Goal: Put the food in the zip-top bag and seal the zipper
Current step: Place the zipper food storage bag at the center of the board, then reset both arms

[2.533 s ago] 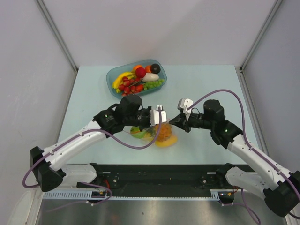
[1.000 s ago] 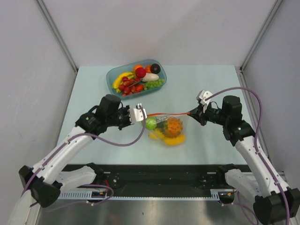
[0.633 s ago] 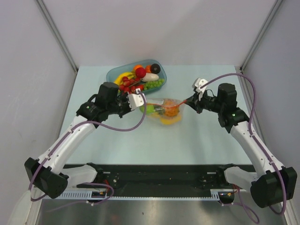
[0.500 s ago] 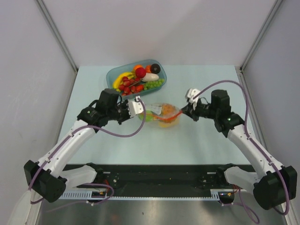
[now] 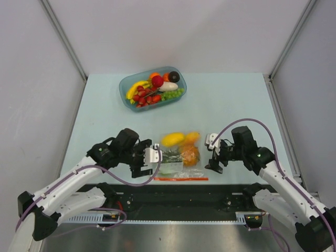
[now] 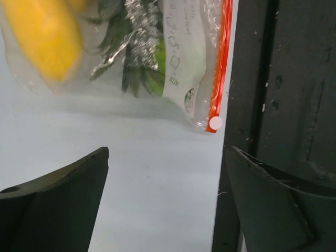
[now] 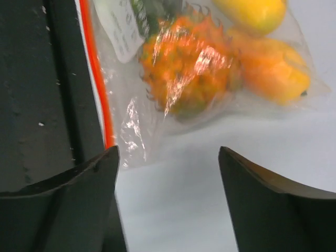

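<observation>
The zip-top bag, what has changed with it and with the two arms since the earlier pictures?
The zip-top bag, held stretched by its ends farther out, came toward the near edge and now lies flat, zipper on the near side. The left gripper and right gripper let go; their fingers stand open beside it. The tray with the other food stayed put.

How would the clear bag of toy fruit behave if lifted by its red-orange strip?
The crinkly clear plastic bag would probably sag: its film looks thin and wrinkled. The orange toy pineapple and yellow toy fruit lie loose, so they would likely shift to the bottom.
</observation>
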You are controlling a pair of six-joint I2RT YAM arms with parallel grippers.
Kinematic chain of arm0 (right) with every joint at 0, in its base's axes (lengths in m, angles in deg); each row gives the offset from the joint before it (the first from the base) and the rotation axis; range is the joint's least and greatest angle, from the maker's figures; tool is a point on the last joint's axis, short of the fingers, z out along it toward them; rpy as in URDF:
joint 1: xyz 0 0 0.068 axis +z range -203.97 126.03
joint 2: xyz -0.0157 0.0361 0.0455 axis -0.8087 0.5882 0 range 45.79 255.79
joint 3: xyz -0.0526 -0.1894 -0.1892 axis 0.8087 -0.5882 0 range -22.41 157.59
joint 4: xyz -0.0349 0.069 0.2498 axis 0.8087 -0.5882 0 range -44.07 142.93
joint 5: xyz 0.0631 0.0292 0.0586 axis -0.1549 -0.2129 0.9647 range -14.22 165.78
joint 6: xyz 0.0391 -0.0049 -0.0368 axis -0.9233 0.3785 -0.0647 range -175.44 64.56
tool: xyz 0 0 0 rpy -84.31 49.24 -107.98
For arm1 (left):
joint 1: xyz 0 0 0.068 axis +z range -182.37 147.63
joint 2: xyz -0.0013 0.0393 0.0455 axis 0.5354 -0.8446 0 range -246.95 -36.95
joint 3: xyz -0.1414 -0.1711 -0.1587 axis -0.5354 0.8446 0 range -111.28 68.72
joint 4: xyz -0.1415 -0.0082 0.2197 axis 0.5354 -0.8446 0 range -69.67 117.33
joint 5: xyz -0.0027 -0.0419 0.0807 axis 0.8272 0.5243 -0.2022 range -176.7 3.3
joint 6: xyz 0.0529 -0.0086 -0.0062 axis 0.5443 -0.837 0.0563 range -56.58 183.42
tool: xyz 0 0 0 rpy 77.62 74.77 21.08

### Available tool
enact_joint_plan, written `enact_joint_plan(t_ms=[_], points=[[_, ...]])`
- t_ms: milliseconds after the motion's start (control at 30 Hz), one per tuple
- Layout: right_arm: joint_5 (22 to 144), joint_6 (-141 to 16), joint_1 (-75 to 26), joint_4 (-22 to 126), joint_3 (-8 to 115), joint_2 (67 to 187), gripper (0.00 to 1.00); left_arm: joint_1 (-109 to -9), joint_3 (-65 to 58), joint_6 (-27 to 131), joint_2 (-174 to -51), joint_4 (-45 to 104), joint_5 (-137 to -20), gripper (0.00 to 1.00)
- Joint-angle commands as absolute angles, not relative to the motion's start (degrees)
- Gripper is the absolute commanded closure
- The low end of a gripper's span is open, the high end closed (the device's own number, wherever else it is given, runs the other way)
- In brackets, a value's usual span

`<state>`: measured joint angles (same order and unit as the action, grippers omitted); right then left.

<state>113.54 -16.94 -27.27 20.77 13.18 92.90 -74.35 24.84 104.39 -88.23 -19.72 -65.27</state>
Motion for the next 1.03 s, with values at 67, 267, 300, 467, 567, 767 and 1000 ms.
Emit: enact_joint_plan(t_ms=[67,267,300,467,567,767,1000], points=[[108.22,-18.96,-26.72,13.39,19.68,89.21,0.02,-74.21,17.58,96.48,-87.82,-21.79,-67.80,0.00],[106.71,-25.36,-32.94,11.97,29.95,89.99,0.00,-64.55,2.03,88.13,-92.13,-25.06,-62.98,0.00],[107.06,-26.42,-34.36,12.84,31.62,91.82,0.00,-62.89,-0.43,86.73,-94.75,-25.32,-62.45,0.00],[111.98,-33.98,-46.13,14.96,45.66,101.31,0.00,-49.00,-20.03,78.29,-104.78,-28.13,-57.26,0.00],[113.22,-39.26,-53.25,16.81,50.70,107.65,0.00,-42.58,-26.81,74.68,-109.88,-28.57,-59.80,0.00],[108.74,-44.36,-63.10,15.14,57.48,119.34,0.00,-29.22,-27.54,68.79,-115.61,-26.74,-55.50,0.00],[112.70,-47.27,-71.28,16.18,55.81,124.18,0.00,-25.78,-21.54,66.50,-115.34,-20.14,-60.50,0.00]])
